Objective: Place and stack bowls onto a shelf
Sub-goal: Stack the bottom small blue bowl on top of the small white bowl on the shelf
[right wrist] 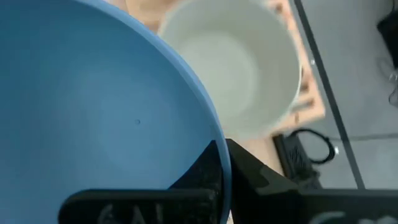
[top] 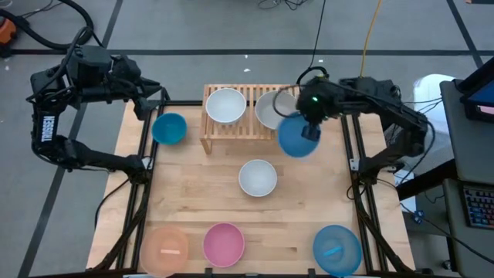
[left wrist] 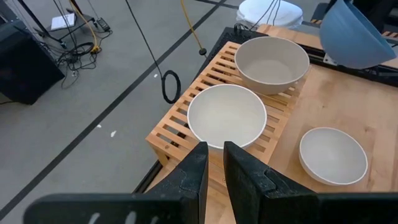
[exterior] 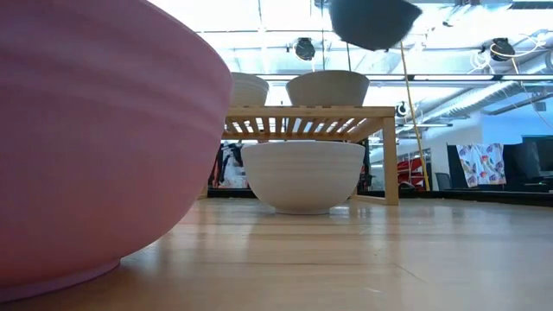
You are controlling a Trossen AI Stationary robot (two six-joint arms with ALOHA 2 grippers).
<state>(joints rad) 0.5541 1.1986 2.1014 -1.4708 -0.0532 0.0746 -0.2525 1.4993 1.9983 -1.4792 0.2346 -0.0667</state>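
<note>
- Two bowls already on the shelf [top: 218, 135] — white bowl [top: 225, 106] on its left half, grey bowl [top: 269, 109] on its right half, both upright, side by side.
- Right gripper [top: 309, 131] pressed together on the rim of a blue bowl [top: 296, 137], held in the air by the shelf's right end, partly over the grey bowl; the low view shows it well above shelf height.
- Judgement: stacking this one into the grey bowl is the step in hand — not yet seated.
- Left gripper [left wrist: 213, 163] empty, fingers a little apart, hanging off the table's left rear, looking toward the shelf.
- Left to do, five bowls on the table [top: 309, 208]: small blue bowl [top: 170, 128] just left of the shelf, white centre bowl [top: 258, 177], peach bowl [top: 164, 249], pink bowl [top: 224, 242], front blue bowl [top: 337, 249] along the front edge.
- So roughly a quarter done, a third in transit.
- Surface: light wood tabletop in a black frame, smooth.
- Room: grey floor with dark tape lines, cables [top: 69, 15] behind the table, desk with a keyboard [top: 476, 207] at right; the low view shows ceiling pipes and hanging cloth beyond.
</note>
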